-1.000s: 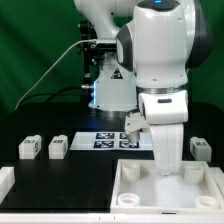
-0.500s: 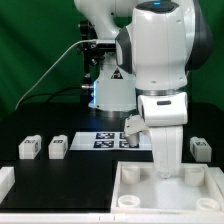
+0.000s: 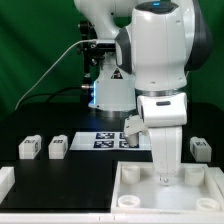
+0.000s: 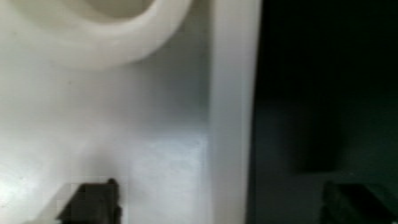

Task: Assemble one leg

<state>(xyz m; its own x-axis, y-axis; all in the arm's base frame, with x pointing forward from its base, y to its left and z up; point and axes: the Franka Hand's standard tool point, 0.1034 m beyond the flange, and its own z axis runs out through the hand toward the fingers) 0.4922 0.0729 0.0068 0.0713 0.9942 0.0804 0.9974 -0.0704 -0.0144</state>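
Nearest: white panel [image 3: 140, 205] w/ raised rim. Gripper [image 3: 166, 180] was down low at the panel. In the wrist view its fingers [image 4: 89, 202] stood wide apart, released, holding nothing, w/ the panel's rim btwn them and a round boss [image 4: 125, 25] on the panel floor. One leg [image 3: 200, 148] sat just behind the panel, at the exterior view's right. Two more legs [image 3: 58, 148] [image 3: 28, 149] sat side by side, well apart from the panel, at the exterior view's left. Marker board [image 3: 108, 140] lay behind the panel.

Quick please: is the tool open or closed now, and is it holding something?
Tool: open, holding nothing; the panel's rim shows in the gap.
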